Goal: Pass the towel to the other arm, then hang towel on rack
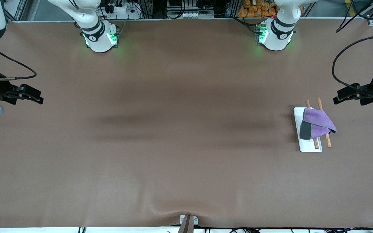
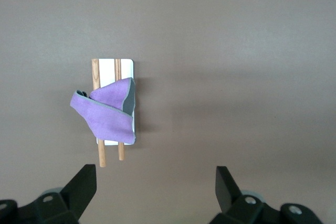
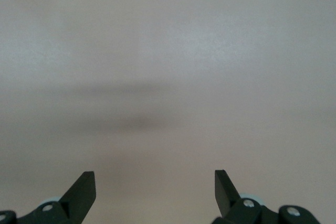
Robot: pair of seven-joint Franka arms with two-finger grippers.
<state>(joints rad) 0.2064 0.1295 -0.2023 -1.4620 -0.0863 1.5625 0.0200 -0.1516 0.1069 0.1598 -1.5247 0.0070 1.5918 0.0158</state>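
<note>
The purple towel (image 1: 317,123) with its dark grey face is draped over the two wooden rods of the rack (image 1: 309,146), which stands toward the left arm's end of the table. In the left wrist view the towel (image 2: 105,116) covers the middle of the rack (image 2: 130,67), and the rod ends stick out past it. My left gripper (image 1: 338,97) hangs open and empty in the air beside the rack, apart from it; its own view shows the left gripper (image 2: 156,182) with jaws wide. My right gripper (image 1: 39,97) waits open over the right arm's end, the right gripper (image 3: 155,184) seeing only bare mat.
A brown mat (image 1: 173,145) covers the whole table. The two arm bases (image 1: 100,37) (image 1: 275,35) stand along the edge farthest from the front camera. A small metal clamp (image 1: 188,221) sits at the nearest edge. A black cable (image 1: 345,55) loops above the left gripper.
</note>
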